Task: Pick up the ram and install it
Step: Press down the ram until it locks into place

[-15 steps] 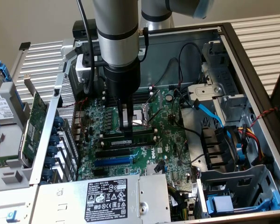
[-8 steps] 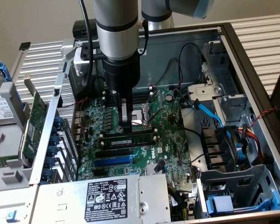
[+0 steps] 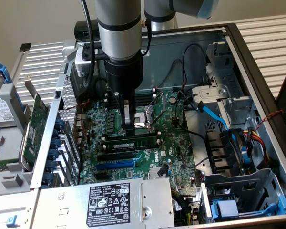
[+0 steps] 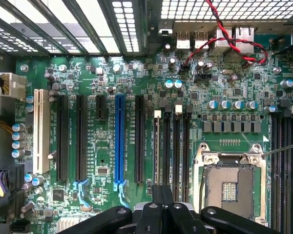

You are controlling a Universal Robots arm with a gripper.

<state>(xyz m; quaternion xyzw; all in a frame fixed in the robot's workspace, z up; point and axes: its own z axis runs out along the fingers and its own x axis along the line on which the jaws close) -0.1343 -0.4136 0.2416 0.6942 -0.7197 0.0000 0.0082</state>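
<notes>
The ram (image 3: pixel 132 141), a long thin green stick, sits on edge in the black memory slot nearest the expansion slots of the motherboard (image 3: pixel 176 143). In the wrist view the ram (image 4: pixel 156 151) appears edge-on as a thin line in that slot. My gripper (image 3: pixel 128 130) hangs straight down over the stick's middle, its fingers shut together with nothing between them. The tips are at or just above the ram's top edge; I cannot tell whether they touch. The shut fingertips (image 4: pixel 162 202) show in the wrist view at the slot's near end.
The open CPU socket (image 3: pixel 145 121) lies just beyond the ram. A power supply (image 3: pixel 107 198) fills the front of the case. A green expansion card (image 3: pixel 35 126) leans outside the case at the exterior view's left. Blue cable (image 3: pixel 214 114) and drive cages stand at the right.
</notes>
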